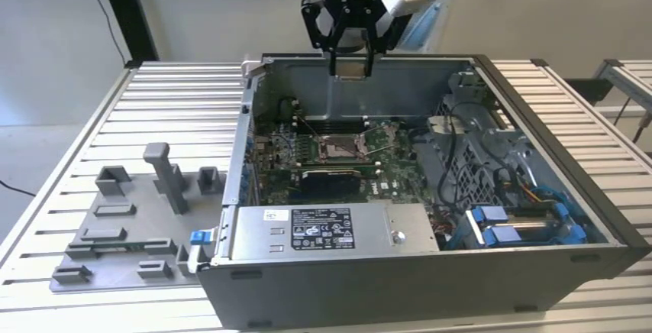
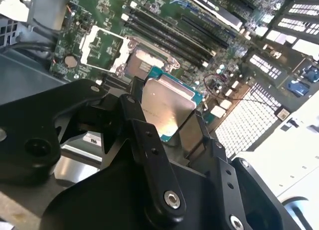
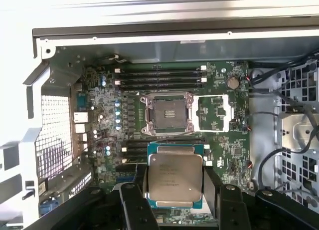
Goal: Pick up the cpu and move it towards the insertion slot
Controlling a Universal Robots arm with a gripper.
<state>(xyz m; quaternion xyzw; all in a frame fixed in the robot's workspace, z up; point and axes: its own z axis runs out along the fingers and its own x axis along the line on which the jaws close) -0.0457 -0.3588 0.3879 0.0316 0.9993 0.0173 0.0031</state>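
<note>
Clamped by its edges in the gripper (image 3: 174, 190), the cpu (image 3: 175, 178) hangs level above the open computer case (image 1: 570, 157), short of the insertion slot (image 3: 167, 113) on the motherboard (image 3: 219, 140); keeping it flat and square to the socket frame looks key.

Exterior high oblique, wrist views downward (motherboard (image 3: 164, 120) shared)

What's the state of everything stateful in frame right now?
cpu: lifted, clamped between the fingers, held above the motherboard.
gripper: shut on the cpu.
insertion slot: open and empty, frame flipped aside.
computer case: side panel off, lying flat.
memory slots: empty.
</note>
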